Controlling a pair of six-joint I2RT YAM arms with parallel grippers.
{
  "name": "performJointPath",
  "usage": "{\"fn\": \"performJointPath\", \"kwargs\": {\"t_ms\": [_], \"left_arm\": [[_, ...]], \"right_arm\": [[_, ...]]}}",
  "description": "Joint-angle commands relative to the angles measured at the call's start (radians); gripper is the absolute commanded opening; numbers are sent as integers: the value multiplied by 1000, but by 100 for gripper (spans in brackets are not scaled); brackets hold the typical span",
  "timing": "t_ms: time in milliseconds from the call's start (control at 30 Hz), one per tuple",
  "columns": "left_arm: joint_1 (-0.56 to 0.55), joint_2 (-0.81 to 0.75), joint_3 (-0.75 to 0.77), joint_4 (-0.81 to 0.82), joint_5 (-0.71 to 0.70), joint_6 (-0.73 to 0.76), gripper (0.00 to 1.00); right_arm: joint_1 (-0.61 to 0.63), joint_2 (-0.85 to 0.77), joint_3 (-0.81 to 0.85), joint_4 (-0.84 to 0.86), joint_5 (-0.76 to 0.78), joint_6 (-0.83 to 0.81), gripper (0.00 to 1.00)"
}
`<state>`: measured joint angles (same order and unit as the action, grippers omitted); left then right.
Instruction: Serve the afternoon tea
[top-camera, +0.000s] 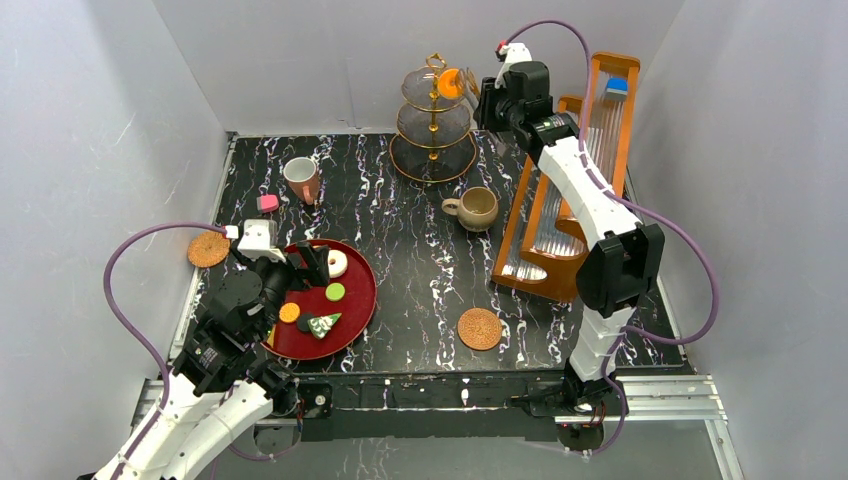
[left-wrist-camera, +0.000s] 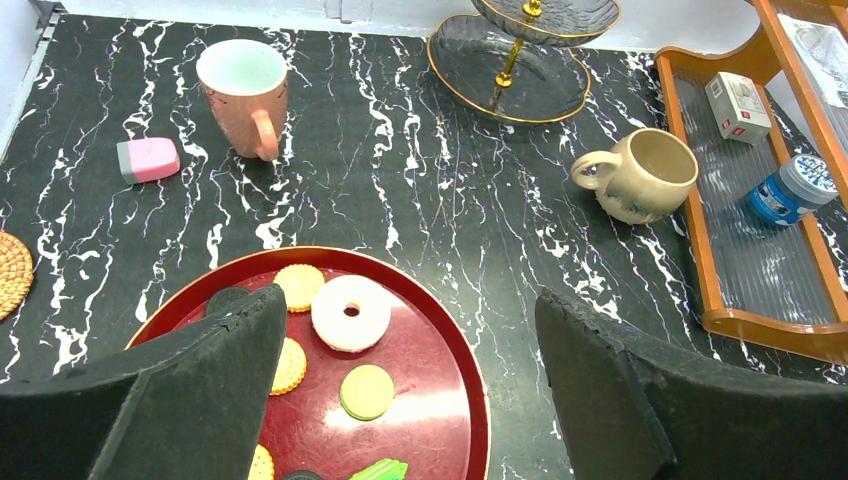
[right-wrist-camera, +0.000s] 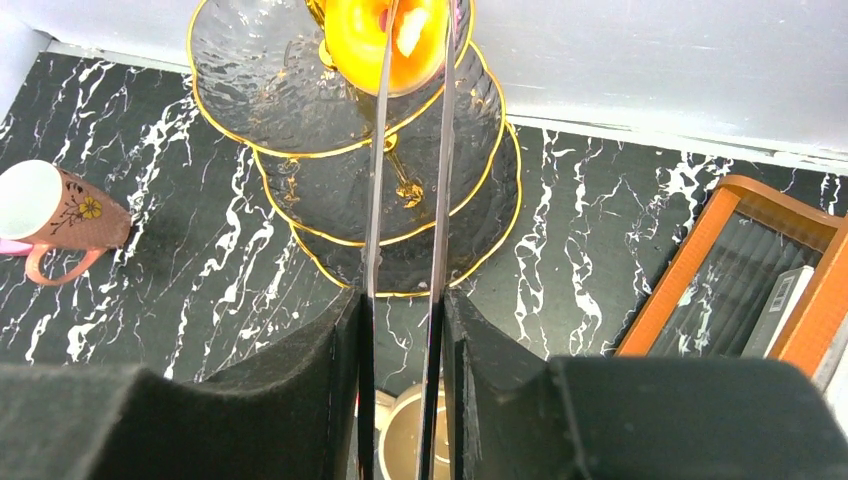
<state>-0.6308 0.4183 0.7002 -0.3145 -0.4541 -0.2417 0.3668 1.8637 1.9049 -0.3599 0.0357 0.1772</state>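
My right gripper is shut on a pair of tongs. The tong tips pinch an orange donut just over the top tier of the gold three-tier stand at the back of the table. My left gripper hangs open above the round red tray, holding nothing. On the tray lie a white donut, a green cookie and several other pastries. The white-lined pink mug and the beige mug stand on the bare tabletop.
A small pink-and-grey block lies left of the pink mug. One woven coaster sits at the left edge, another near the front. A wooden rack with small boxes fills the right side, under my right arm.
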Motion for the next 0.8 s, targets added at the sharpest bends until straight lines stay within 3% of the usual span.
{"fn": "performJointPath", "kwargs": {"t_ms": [0,200,767], "left_arm": [[-4,-7,3,20,-21,8,92],[-4,-12,2,20,-22,8,92],[-4,-6,1,20,-22,8,92]], "right_arm": [[-6,-8,70,52,-8,-4,42],[-8,-13,80,28,-10,-12,49],[-8,-129,25,-43,-75,-2,47]]}}
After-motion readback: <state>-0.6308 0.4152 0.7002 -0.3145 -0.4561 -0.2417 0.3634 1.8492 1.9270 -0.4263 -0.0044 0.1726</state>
